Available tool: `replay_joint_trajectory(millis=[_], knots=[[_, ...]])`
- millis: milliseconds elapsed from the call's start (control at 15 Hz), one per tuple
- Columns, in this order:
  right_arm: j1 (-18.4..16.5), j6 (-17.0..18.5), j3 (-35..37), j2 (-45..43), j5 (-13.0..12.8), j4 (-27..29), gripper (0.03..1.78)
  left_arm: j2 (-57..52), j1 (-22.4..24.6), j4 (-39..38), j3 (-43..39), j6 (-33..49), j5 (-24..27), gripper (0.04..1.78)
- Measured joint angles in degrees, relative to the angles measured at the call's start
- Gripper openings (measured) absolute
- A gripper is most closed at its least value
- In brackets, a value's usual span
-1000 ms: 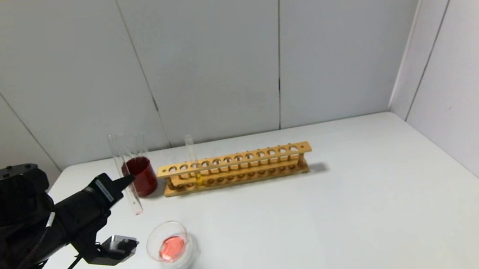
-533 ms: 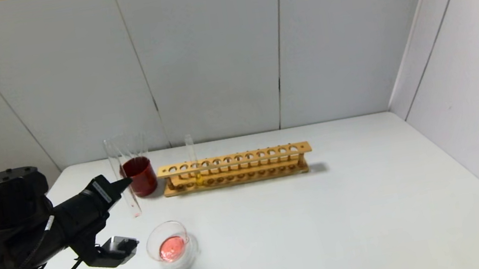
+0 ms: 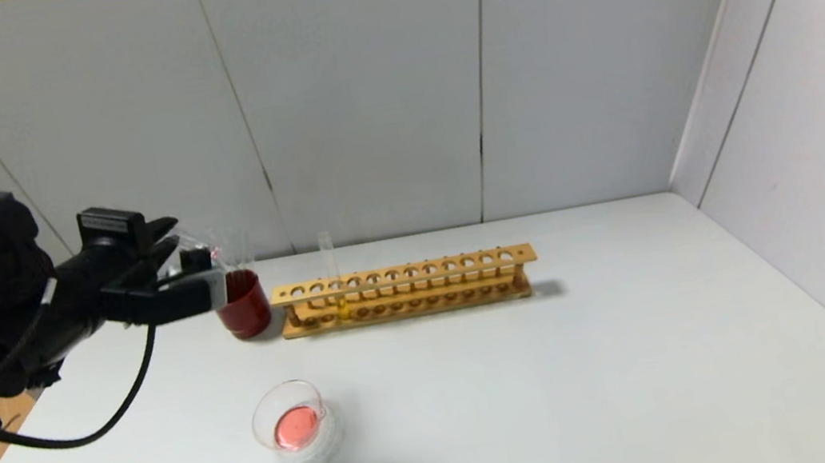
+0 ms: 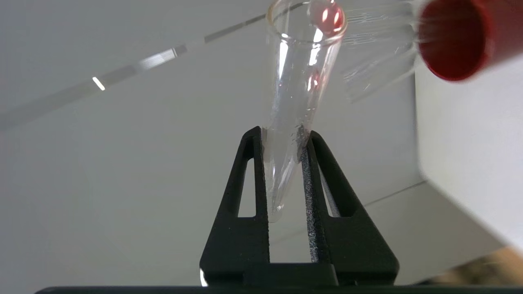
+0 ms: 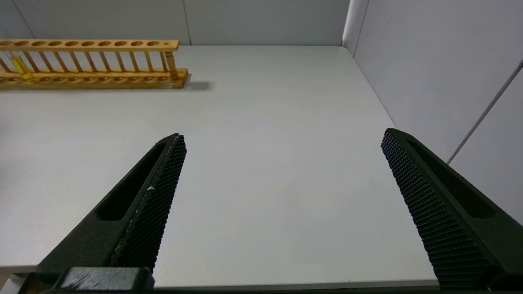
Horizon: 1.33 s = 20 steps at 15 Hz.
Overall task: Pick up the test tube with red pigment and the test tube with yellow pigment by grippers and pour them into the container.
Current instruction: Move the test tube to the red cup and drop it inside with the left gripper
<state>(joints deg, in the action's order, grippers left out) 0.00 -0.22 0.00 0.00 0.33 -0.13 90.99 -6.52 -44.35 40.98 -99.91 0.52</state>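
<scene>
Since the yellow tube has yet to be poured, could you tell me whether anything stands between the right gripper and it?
Nothing visible does. The right gripper is open above bare table, and the test tube with yellow pigment stands upright in the wooden rack, toward its left end.
</scene>
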Motion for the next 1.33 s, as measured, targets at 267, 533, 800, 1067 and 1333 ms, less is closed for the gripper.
replay_joint_trajectory(millis=[267,533,800,1067,1333], knots=[[0.00,0.00,0.00,0.00,-0.02,-0.02,1.75,-2.77,-0.45,25.09,14.23,24.39,-6.47,0.31],[0.00,-0.02,0.00,0.00,0.00,-0.02,1.75,-3.49,-0.63,47.32,25.11,55.19,-4.00,0.31],[0.00,-0.02,0.00,0.00,0.00,-0.02,1.75,-3.10,-0.37,44.11,26.90,81.01,4.84,0.31],[0.00,-0.02,0.00,0.00,0.00,-0.02,1.75,-2.38,1.38,31.21,21.33,94.60,7.38,0.31],[0.00,-0.02,0.00,0.00,0.00,-0.02,1.75,0.88,5.23,15.54,13.37,100.46,9.14,0.31]])
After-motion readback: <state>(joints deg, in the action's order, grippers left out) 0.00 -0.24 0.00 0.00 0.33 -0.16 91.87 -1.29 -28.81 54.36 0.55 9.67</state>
